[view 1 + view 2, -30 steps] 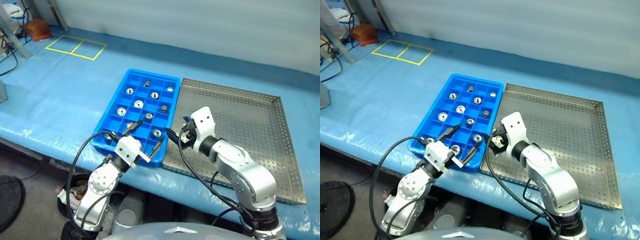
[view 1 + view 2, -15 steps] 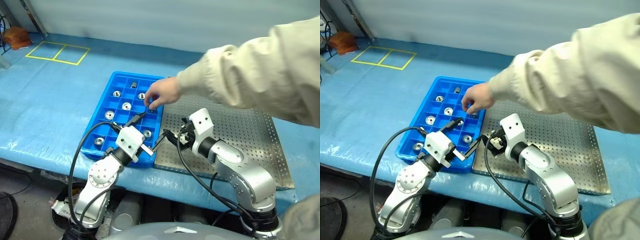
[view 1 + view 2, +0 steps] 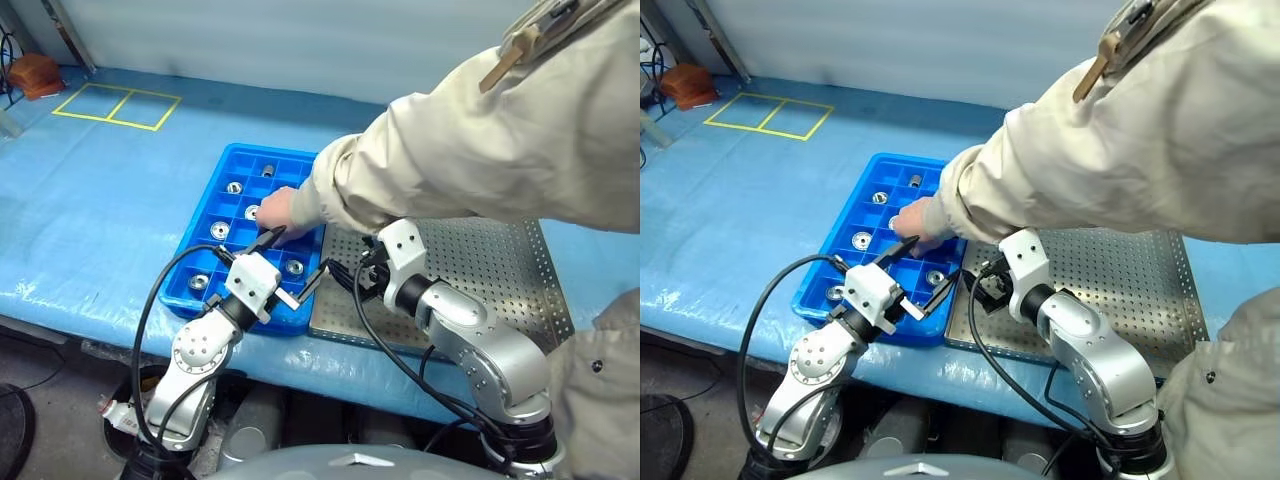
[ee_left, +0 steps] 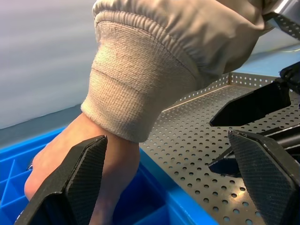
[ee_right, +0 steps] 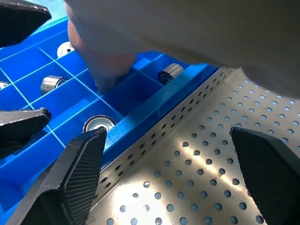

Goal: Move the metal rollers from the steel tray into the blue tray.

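While fingers [image 5: 77,180] gape, rollers [image 5: 98,124] sit beyond them.

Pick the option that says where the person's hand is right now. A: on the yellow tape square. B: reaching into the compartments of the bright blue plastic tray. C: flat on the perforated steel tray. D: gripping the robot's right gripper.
B: the person's hand dips into the bright blue compartmented plastic tray, among the shiny metal rollers.

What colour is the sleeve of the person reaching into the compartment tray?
The sleeve is beige, a pale cream, with a ribbed knit cuff; it shows best in the left wrist view.
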